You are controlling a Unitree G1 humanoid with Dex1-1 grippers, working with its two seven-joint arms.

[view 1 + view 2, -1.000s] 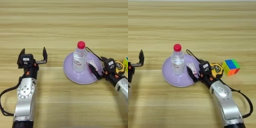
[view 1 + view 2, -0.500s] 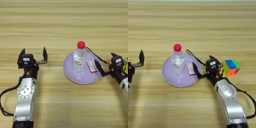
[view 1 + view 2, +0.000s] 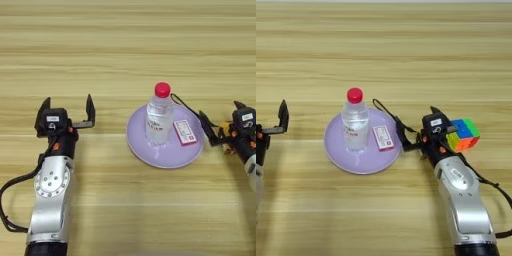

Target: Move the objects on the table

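Observation:
A clear bottle (image 3: pixel 355 124) with a red cap stands upright on the left half of a purple plate (image 3: pixel 340 159). The red-and-white box (image 3: pixel 382 137) lies flat on the plate just right of the bottle. My right gripper (image 3: pixel 417 125) is open at the plate's right rim, apart from the box. It covers most of the body of the tape measure, and only bits of yellow show besides the black cord (image 3: pixel 387 112), running over the plate's far right rim. My left gripper (image 3: pixel 67 107) stands open and holds nothing, well left of the plate.
A multicoloured cube (image 3: pixel 463 135) sits on the table (image 3: pixel 384 50) just right of my right gripper. The left arm's black cable loops along the near left edge.
My right gripper let go of the box onto the plate and drew back to the right, off the plate. The left arm has not moved.

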